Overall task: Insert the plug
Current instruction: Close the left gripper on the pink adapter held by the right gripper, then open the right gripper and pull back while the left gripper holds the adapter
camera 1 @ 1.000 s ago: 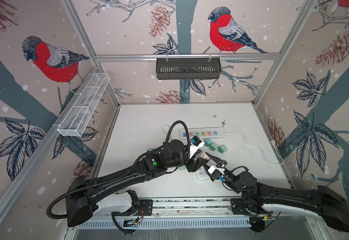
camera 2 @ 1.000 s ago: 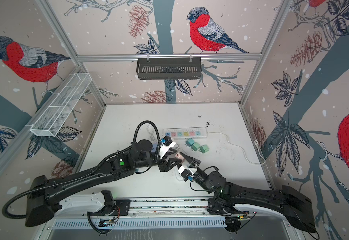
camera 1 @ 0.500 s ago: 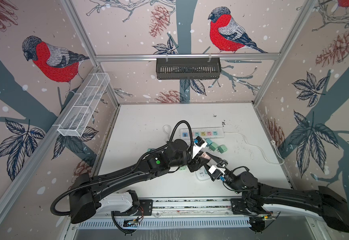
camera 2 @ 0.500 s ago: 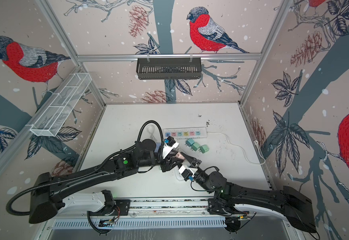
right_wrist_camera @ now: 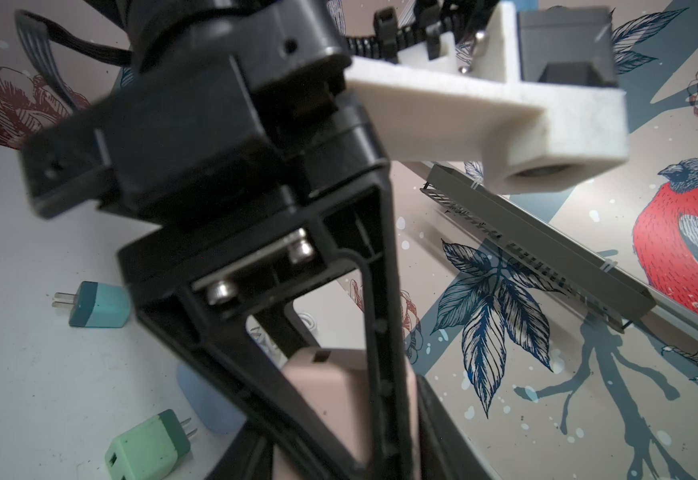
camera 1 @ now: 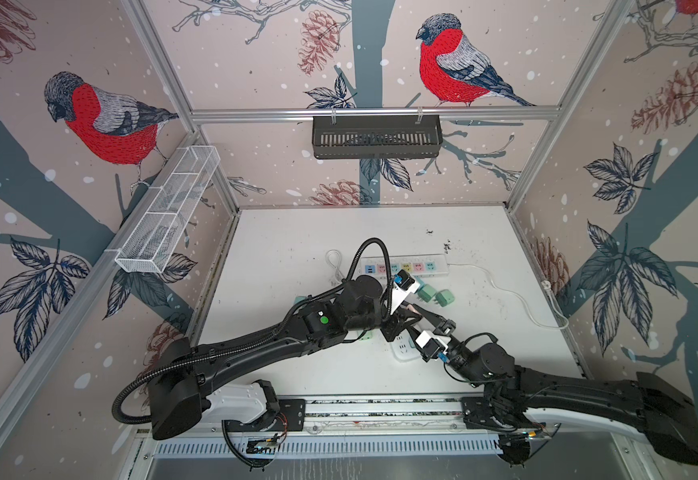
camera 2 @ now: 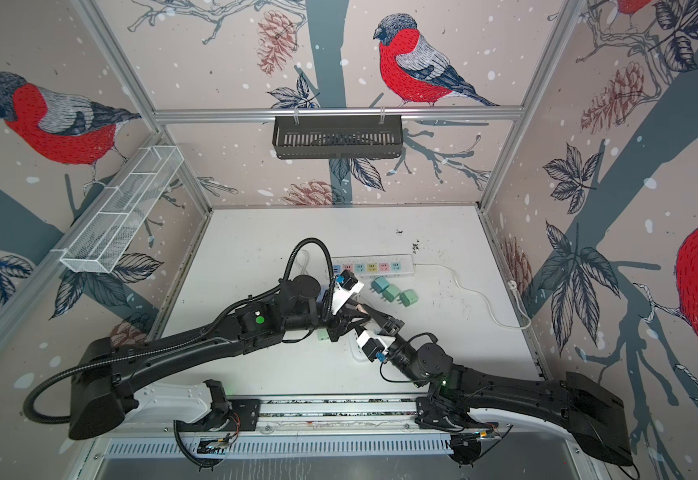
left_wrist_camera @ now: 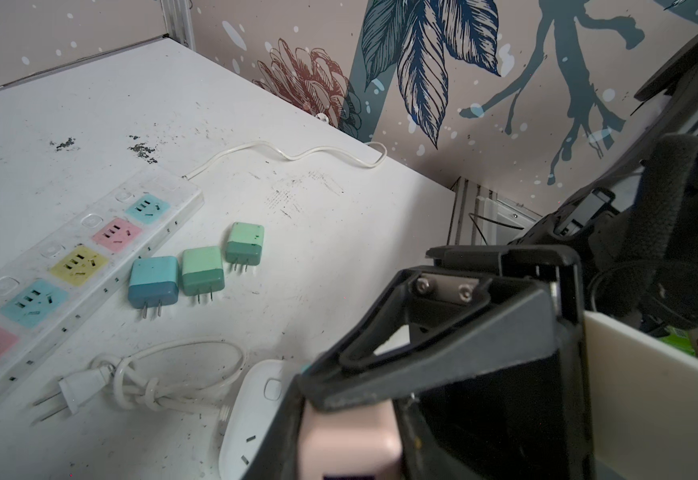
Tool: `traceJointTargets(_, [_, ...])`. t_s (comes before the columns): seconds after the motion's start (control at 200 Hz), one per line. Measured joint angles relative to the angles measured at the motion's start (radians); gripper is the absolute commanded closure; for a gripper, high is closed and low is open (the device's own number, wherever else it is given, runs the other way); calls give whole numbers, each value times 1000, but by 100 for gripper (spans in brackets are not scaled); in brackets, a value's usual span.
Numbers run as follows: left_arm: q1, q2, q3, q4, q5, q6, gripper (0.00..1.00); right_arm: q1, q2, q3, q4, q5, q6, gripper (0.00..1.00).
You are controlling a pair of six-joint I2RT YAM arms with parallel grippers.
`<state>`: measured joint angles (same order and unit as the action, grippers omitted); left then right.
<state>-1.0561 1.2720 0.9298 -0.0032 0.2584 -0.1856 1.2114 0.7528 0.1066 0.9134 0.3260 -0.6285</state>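
While stretched from lower left to mid-frame, clamps pink plug (left_wrist_camera: 347,440) in left gripper (camera 1: 406,315); also pinched by right gripper (camera 1: 425,316), reaching from lower right.

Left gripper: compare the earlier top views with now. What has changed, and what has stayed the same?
The left gripper shifted right in the top views, toward the right gripper, and shut on the pink plug held there. The right gripper kept its grip and place. The power strip and the three loose plugs beside it lay unmoved.
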Motion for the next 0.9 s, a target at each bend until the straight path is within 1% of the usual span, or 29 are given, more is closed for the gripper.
traceJointTargets(0.04, [0, 0, 0, 0, 0, -2, 100, 0, -2, -2, 0, 0, -2, 77])
traceJointTargets(0.1, [0, 0, 1, -1, 1, 1, 100, 0, -6, -5, 1, -4, 0, 62])
traceJointTargets(0.19, [-1, 0, 3, -3, 0, 3, 100, 0, -7, -7, 6, -6, 2, 44])
traceJointTargets(0.195, [-1, 0, 3, -3, 0, 3, 100, 0, -7, -8, 6, -6, 2, 41])
traceJointTargets(0.205, [-1, -1, 3, -3, 0, 4, 100, 0, -7, -8, 8, -8, 4, 32])
traceJointTargets(0.21, [-1, -1, 3, -4, 0, 7, 100, 0, -7, -9, 9, -8, 6, 25])
traceJointTargets(0.215, [-1, -2, 3, -5, 0, 9, 100, 0, -7, -9, 9, -8, 7, 13])
traceJointTargets(0.22, [-1, -2, 3, -6, 0, 14, 100, 0, -7, -9, 10, -8, 8, 6])
traceJointTargets(0.225, [-1, -2, 3, -6, 0, 16, 100, 0, -7, -10, 11, -8, 10, 3])
traceJointTargets(0.235, [-1, -4, 3, -9, -2, 24, 100, 0, -7, -10, 14, -8, 12, 1])
traceJointTargets(0.335, [-1, -27, 3, -47, -63, 35, 100, -7, -7, -16, 38, -7, 28, 0])
traceJointTargets(0.455, [-1, -85, -10, -66, -209, 32, 100, -10, -19, -16, 37, -8, 45, 0])
traceJointTargets(0.57, [0, -164, -82, -50, -368, 29, 100, -22, -37, -24, 45, -12, 56, 0])
traceJointTargets(0.695, [0, -239, -137, -36, -507, 30, 100, -56, -61, -30, 48, -26, 85, 0])
traceJointTargets(0.796, [0, -293, -181, 0, -558, 53, 100, -101, -87, -42, 60, -27, 129, 0])
traceJointTargets(0.901, [0, -320, -221, 27, -546, 115, 100, -189, -119, -46, 53, -6, 221, 0])
